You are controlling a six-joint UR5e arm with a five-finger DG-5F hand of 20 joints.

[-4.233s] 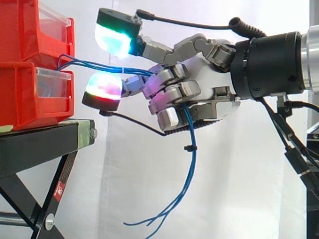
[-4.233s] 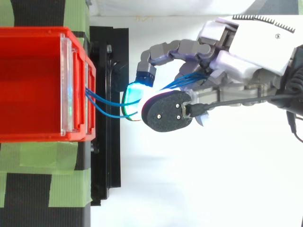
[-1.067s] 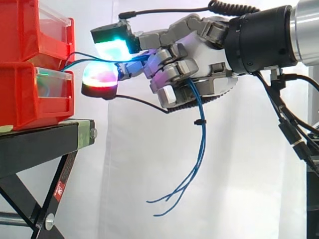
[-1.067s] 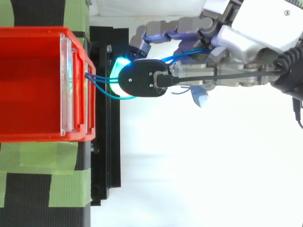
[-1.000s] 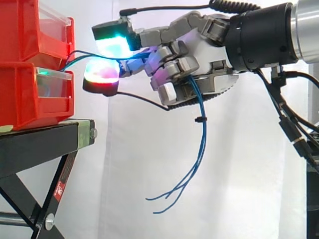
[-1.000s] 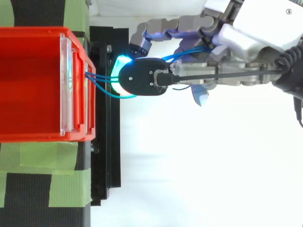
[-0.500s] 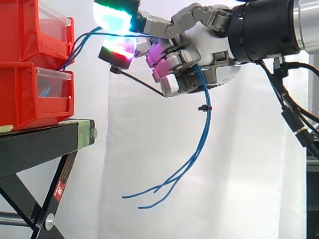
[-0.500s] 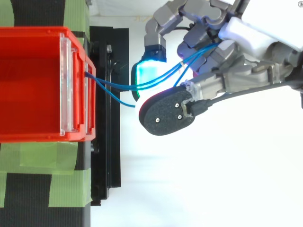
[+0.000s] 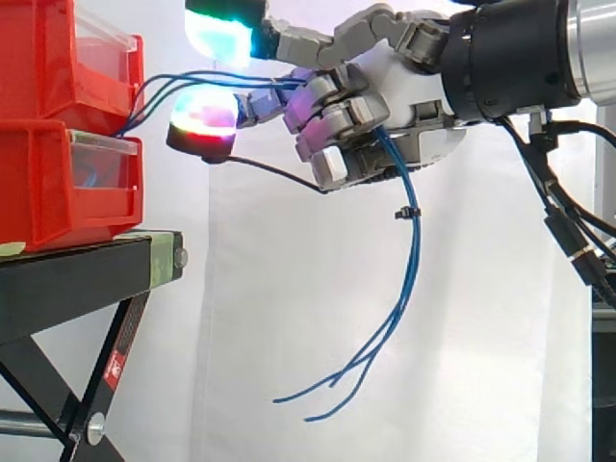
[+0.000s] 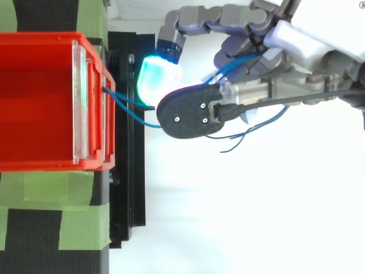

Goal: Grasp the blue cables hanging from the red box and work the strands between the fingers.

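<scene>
Robot hand (image 9: 385, 91) — curled round blue cables (image 9: 409, 260)

Readable text: none can be read in either view.
Sticker (image 9: 114, 365): it is small and red and sits on the slanted leg of the black stand (image 9: 82, 274); it has white marks, but they are too small to read.
Red bins (image 9: 58, 188): nothing legible stands on their red walls or on their clear front panels, in the side view or in the top view.
</scene>
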